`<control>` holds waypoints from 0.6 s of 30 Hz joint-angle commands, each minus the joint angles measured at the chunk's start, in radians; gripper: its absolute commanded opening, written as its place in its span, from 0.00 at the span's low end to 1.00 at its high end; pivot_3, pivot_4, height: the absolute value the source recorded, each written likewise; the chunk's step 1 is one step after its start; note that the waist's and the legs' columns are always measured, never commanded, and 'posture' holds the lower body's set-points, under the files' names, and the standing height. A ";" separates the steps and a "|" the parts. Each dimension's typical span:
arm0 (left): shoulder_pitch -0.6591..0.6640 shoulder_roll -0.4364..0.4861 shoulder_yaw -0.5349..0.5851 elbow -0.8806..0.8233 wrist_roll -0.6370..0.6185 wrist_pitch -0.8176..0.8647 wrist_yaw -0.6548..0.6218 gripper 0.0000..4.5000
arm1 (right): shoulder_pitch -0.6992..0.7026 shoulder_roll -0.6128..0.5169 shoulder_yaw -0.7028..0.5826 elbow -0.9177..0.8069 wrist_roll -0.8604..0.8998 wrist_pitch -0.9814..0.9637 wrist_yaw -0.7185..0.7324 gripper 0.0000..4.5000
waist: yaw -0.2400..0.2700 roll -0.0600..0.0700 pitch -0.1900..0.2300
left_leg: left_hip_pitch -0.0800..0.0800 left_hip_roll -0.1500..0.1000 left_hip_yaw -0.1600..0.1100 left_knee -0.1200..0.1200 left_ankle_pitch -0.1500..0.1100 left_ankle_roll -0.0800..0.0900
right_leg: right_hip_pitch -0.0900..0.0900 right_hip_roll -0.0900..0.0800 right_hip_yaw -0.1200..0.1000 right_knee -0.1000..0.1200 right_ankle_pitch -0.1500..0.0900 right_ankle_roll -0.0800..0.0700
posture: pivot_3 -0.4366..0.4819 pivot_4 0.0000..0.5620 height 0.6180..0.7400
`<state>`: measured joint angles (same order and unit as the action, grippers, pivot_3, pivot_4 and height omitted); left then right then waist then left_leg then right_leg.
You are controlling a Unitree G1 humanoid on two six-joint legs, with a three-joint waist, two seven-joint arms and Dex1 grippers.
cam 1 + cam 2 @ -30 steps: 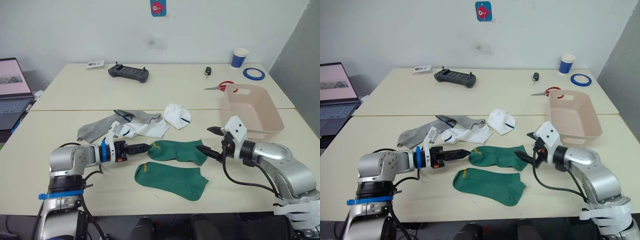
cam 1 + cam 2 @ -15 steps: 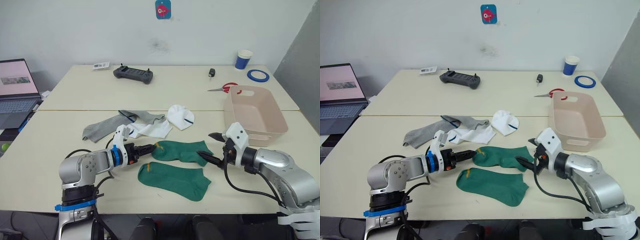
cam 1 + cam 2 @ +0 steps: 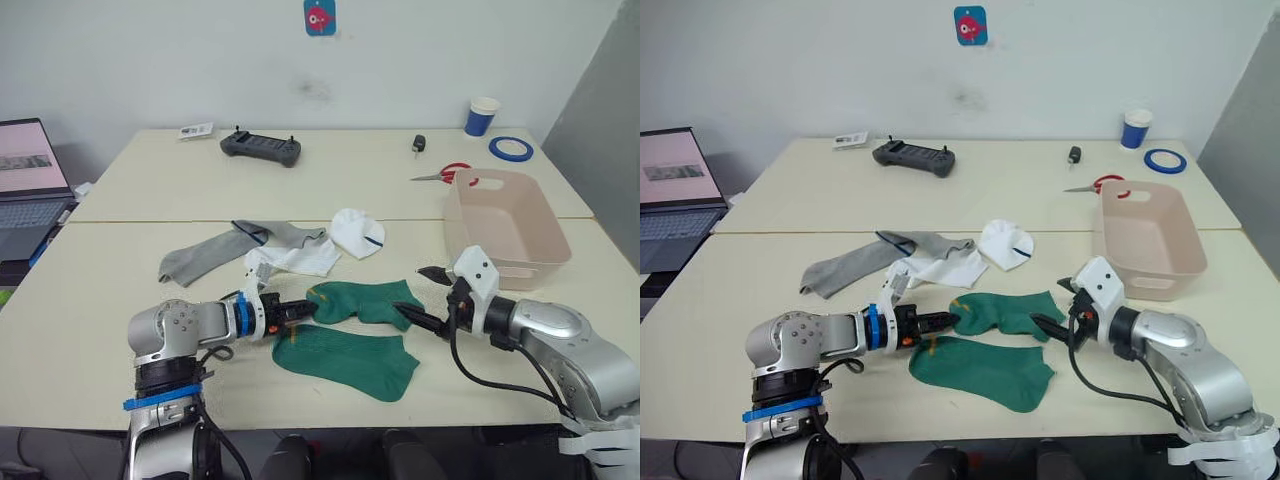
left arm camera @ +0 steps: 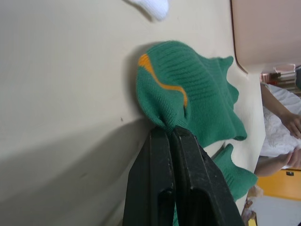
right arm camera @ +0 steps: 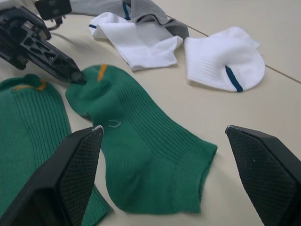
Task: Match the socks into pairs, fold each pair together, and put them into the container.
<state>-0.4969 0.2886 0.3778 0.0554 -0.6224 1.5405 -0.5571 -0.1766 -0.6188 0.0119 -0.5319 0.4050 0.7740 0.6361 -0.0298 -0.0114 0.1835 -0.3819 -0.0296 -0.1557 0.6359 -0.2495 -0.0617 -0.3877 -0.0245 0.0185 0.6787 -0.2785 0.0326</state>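
Note:
Two dark green socks lie at the front of the table, side by side. My left gripper (image 3: 303,309) is shut on the upper green sock's toe (image 4: 164,89), bunching the fabric. At that sock's cuff end my right gripper (image 3: 418,294) stands open, one finger on either side of the cuff (image 5: 188,183). Behind them lie a grey sock (image 3: 200,257), a second grey sock (image 3: 292,233), a flat white sock (image 3: 300,260) and a rounded white sock with a navy stripe (image 3: 355,232). The pinkish-beige container (image 3: 505,220) sits at the right.
On the far table lie a black controller (image 3: 260,147), a small card (image 3: 193,130), a small black object (image 3: 418,144), red-handled scissors (image 3: 445,174), a blue tape roll (image 3: 510,148) and a blue-and-white cup (image 3: 481,115). A laptop (image 3: 25,190) stands at the left.
My left gripper has reached right to the upper green sock's toe and closed on it. The right gripper has stayed open at the cuff. The camera has shifted slightly.

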 commanded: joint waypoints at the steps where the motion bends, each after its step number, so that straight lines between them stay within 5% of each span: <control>1: -0.029 0.046 0.019 0.004 -0.033 -0.021 -0.022 0.01 | -0.003 0.024 -0.041 0.005 -0.011 0.030 -0.074 1.00 | 0.000 0.000 0.000 | 0.000 0.001 0.000 -0.002 0.002 -0.004 | -0.001 0.000 0.000 0.000 0.000 0.000 | 0.48 0.27 1.00; 16: -0.012 0.126 -0.100 0.006 -0.072 -0.098 -0.088 0.01 | -0.042 0.223 0.046 0.208 -0.076 0.035 -0.204 1.00 | 0.000 -0.001 0.000 | 0.001 0.003 -0.001 -0.008 0.006 -0.010 | -0.002 0.000 -0.001 0.000 0.000 0.000 | 0.48 0.27 1.00; 18: -0.006 0.135 -0.109 0.008 -0.070 -0.108 -0.092 0.00 | -0.030 0.223 0.059 0.211 -0.089 0.056 -0.214 0.87 | 0.000 -0.001 0.000 | 0.001 0.003 -0.001 -0.008 0.006 -0.010 | -0.002 0.000 -0.001 0.000 0.000 0.000 | 0.48 0.27 1.00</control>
<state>-0.5068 0.4093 0.2710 0.0805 -0.6698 1.4494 -0.6336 -0.2117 -0.3920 0.0650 -0.2997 0.3164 0.8157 0.4298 -0.0298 -0.0120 0.1839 -0.3811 -0.0270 -0.1563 0.6277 -0.2439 -0.0714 -0.3901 -0.0241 0.0179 0.6785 -0.2785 0.0324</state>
